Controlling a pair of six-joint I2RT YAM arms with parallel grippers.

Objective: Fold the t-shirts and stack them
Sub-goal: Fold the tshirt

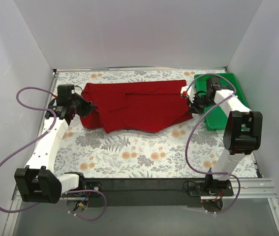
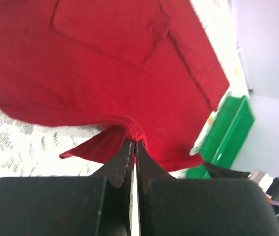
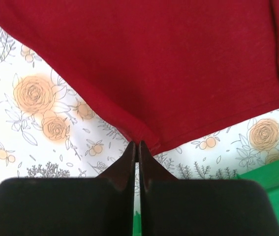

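One dark red t-shirt (image 1: 139, 105) lies partly folded along the back of the floral table, stretched between my two grippers. My left gripper (image 1: 89, 107) is at the shirt's left end. In the left wrist view that gripper (image 2: 135, 141) is shut on a bunched edge of the t-shirt (image 2: 105, 73), which spreads away from it. My right gripper (image 1: 194, 105) is at the shirt's right end, beside the tray. In the right wrist view it (image 3: 138, 144) is shut on the hem of the t-shirt (image 3: 154, 64), just above the tablecloth.
A green plastic tray (image 1: 226, 78) stands at the back right, partly under my right arm; it shows as the tray (image 2: 228, 128) and the tray (image 3: 272, 191) in the wrist views. White walls enclose the table on three sides. The floral tablecloth (image 1: 139, 152) covers the whole table.
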